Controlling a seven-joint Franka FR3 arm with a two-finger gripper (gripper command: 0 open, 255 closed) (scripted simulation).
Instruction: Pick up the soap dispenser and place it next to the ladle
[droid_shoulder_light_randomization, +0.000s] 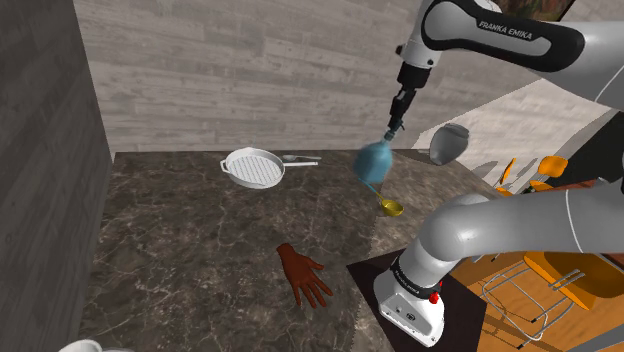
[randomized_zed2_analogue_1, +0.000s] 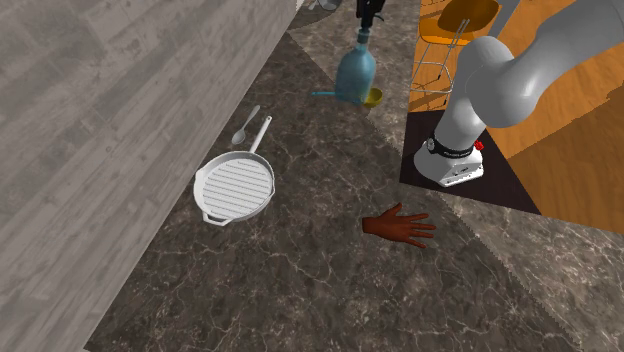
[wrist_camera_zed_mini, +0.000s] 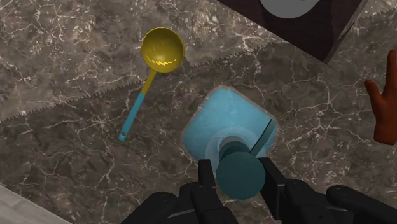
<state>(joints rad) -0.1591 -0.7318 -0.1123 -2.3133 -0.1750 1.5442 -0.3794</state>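
In the shoulder view, closest in, the arm's white stand sits on a dark square at the counter's edge. At 9 o'clock from it a brown hand-shaped thing lies flat on the counter — dark stone with thin white lines.

Farther back is the ladle, with a yellow bowl and a blue handle. The soap dispenser is just beside it, at 11 o'clock from the bowl. It is light blue with a darker pump top. The black gripper squeezes that pump top between its two fingers. The bottle is held clear of the counter.

At 9 o'clock from the bottle is a white ridged pan, with a spoon by its handle. At 3 o'clock stands a grey pot.

White letters on the arm say FRANKA EMIKA. Behind it all is a wall of pale grey planks. Past the counter are orange chairs on a wood floor.
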